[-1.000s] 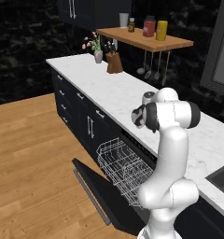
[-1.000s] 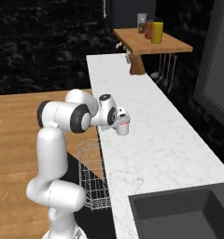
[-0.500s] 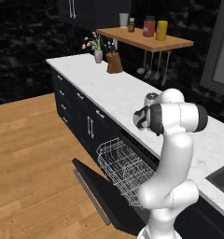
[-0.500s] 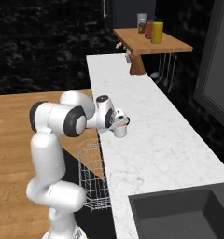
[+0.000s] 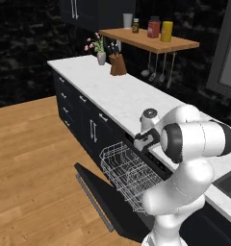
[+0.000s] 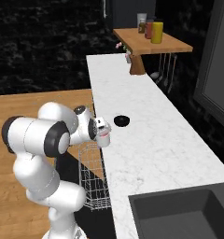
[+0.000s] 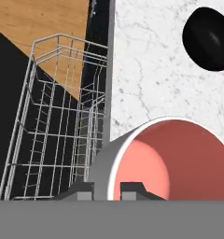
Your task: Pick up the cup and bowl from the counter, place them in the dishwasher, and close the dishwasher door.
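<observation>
1. The cup (image 7: 151, 161) was held at the front edge of the surface (image 6: 151, 140), above the pulled-out wire rack (image 5: 129, 173) of the dishwasher (image 5: 136, 192); in the hand view its red inside was seen at 5 o'clock, the mouth facing the camera, so its long axis ran along the end effector.
2. The end effector (image 6: 102, 134) was pinched on the cup's rim, one fingertip (image 7: 83, 190) outside the grey wall and one inside.
3. The bowl (image 6: 121, 121) was seen resting on the surface just beyond the cup, at 1 o'clock in the hand view, apart from it.
4. The dishwasher door (image 5: 108, 199) was partly lowered, with its grey bar handle (image 5: 93, 202) on the outer edge.
5. At the far end of the surface a knife block (image 5: 118, 65) and a flower vase (image 5: 101, 57) were seen, with jars (image 5: 160, 30) on the wooden shelf (image 5: 156, 43) above.
6. No writing could be read.
</observation>
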